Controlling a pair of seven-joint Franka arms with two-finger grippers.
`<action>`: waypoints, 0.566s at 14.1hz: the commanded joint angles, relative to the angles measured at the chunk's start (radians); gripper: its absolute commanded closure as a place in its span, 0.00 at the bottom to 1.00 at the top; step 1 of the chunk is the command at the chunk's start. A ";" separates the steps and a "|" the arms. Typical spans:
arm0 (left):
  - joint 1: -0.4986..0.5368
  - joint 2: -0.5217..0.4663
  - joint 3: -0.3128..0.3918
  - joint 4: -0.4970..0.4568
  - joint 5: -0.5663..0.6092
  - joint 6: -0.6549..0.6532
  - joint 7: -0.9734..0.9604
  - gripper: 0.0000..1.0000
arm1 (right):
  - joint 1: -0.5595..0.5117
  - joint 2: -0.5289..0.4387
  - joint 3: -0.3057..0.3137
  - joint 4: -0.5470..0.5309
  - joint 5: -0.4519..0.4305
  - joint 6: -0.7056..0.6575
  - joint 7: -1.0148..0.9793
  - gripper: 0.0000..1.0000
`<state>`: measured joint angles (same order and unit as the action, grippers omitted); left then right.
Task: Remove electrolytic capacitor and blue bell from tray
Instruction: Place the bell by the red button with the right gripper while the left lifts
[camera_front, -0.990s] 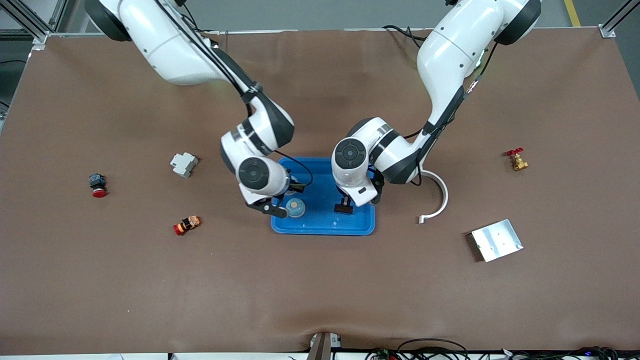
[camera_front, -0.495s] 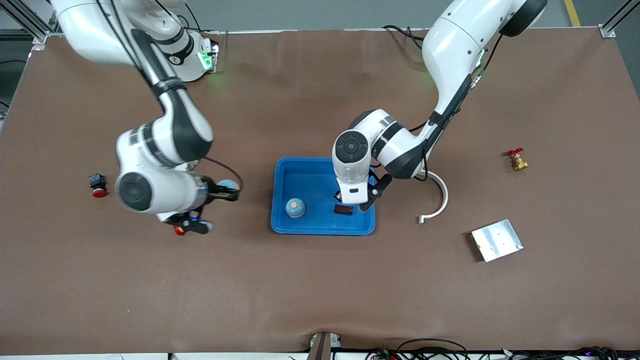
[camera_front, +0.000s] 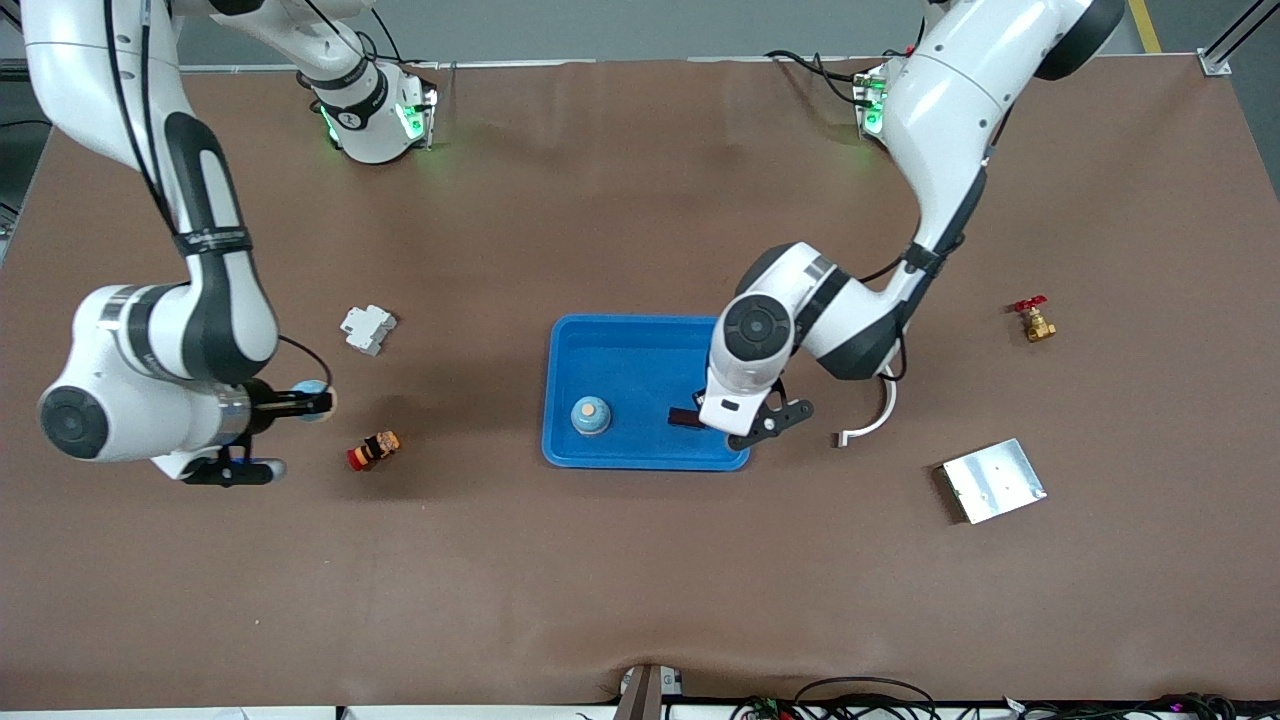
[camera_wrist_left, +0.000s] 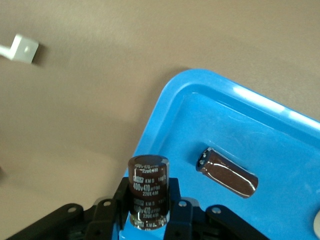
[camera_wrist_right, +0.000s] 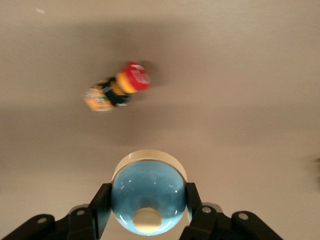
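The right claw (camera_wrist_right: 147, 215) is clamped on a blue bell (camera_wrist_right: 148, 196) over bare desk (camera_front: 640, 580), well clear of the tray (camera_front: 640, 455) and near a red-capped button (camera_wrist_right: 117, 92); the drop is straight down. The left claw (camera_wrist_left: 147, 212) grips a capacitor (camera_wrist_left: 148, 191) upright over the tray's corner toward the left arm's end, arm bent low. Another capacitor (camera_wrist_left: 227, 172) and another bell (camera_front: 590, 415) lie in the tray.

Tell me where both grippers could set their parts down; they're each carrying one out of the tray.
Free: the brown strip nearer the camera than the tray, and the stretch between tray and white breaker. Crowded: around the right gripper by the red-capped button; around the left gripper by the white bracket.
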<state>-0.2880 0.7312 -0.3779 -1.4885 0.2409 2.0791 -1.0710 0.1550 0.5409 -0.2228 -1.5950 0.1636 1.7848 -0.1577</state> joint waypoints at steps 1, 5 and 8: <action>0.027 -0.061 -0.022 -0.071 0.008 0.009 0.161 1.00 | 0.003 -0.015 -0.065 -0.130 -0.015 0.108 -0.133 1.00; 0.099 -0.070 -0.027 -0.091 0.012 0.012 0.342 1.00 | -0.012 -0.016 -0.110 -0.220 -0.012 0.180 -0.181 1.00; 0.137 -0.111 -0.032 -0.140 0.009 0.012 0.356 1.00 | -0.025 -0.006 -0.154 -0.229 -0.004 0.191 -0.275 1.00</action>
<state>-0.1867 0.6873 -0.3925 -1.5489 0.2419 2.0791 -0.7274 0.1454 0.5497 -0.3626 -1.8073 0.1617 1.9656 -0.3819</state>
